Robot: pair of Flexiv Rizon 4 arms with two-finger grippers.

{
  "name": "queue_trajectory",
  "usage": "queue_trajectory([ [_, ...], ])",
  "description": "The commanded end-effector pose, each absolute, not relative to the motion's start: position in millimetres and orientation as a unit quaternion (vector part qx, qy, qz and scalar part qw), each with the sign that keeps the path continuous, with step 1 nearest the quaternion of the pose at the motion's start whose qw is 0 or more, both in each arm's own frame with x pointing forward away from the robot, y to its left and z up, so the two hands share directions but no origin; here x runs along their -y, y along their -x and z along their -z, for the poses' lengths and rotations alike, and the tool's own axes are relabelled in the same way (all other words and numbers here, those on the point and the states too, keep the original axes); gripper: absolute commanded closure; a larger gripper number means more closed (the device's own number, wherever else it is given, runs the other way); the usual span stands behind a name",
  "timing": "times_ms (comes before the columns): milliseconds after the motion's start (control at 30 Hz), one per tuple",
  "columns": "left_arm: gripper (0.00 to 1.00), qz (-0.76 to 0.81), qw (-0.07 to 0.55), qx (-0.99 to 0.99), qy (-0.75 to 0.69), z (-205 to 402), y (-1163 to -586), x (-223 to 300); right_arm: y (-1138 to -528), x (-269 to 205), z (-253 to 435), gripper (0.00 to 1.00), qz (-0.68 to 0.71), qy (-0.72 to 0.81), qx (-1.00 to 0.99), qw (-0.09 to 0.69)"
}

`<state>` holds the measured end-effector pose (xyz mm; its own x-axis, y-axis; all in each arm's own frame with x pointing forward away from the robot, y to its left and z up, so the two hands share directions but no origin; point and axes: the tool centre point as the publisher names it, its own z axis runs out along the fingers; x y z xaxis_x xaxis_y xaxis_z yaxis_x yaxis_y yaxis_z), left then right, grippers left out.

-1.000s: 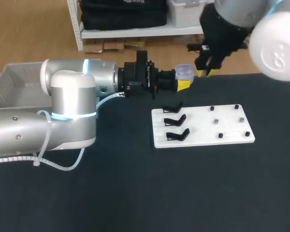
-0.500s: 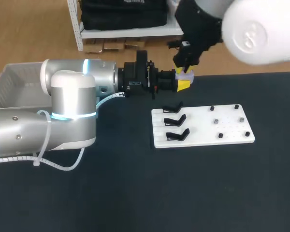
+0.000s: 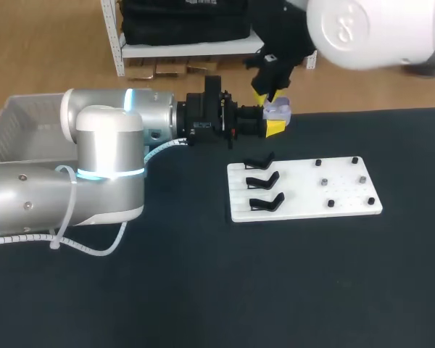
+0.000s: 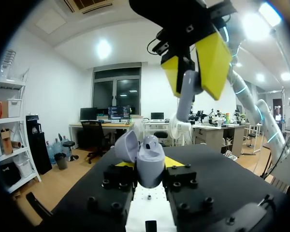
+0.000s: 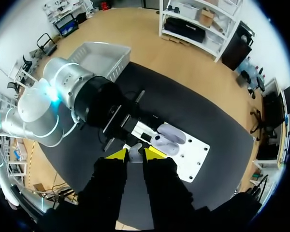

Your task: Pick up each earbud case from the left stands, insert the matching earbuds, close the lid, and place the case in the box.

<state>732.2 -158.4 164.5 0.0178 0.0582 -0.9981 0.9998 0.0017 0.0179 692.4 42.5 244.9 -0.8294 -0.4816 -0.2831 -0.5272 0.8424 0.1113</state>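
My left gripper (image 3: 272,125) reaches in from the left at the table's far edge and is shut on a lavender earbud case (image 3: 278,110). In the left wrist view the case (image 4: 150,162) stands upright between the yellow tips with its lid (image 4: 127,146) swung open. My right gripper (image 3: 264,92) hangs just above the case, shut on a lavender earbud (image 4: 185,91). From the right wrist the earbud (image 5: 134,153) sits pinched between the tips of the right gripper (image 5: 135,153), with the open case (image 5: 166,140) a little ahead and below.
A white stand board (image 3: 304,190) lies mid-table, with three empty black stands (image 3: 264,181) on its left part and small pegs (image 3: 342,181) on its right. A grey bin (image 3: 14,125) sits at the far left behind my left arm.
My right arm has swung leftward along the far edge, bringing its gripper from right of the case to just above it. The left arm and case have stayed still.
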Motion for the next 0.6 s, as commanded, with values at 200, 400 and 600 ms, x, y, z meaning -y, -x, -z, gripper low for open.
queue_trajectory([
  [200,1.00,0.480,0.494,-0.508,-0.517,-163.0,-732.1,158.5,-691.1,-41.8,-244.1,1.00,-0.093,0.264,-0.952,0.125],
  [400,1.00,0.480,0.494,-0.508,-0.517,-163.0,-732.1,158.5,-693.7,-32.8,-233.3,1.00,-0.083,0.271,-0.951,0.123],
  [600,1.00,0.480,0.494,-0.508,-0.517,-163.0,-732.1,158.5,-698.4,-26.6,-225.5,1.00,-0.076,0.268,-0.953,0.120],
])
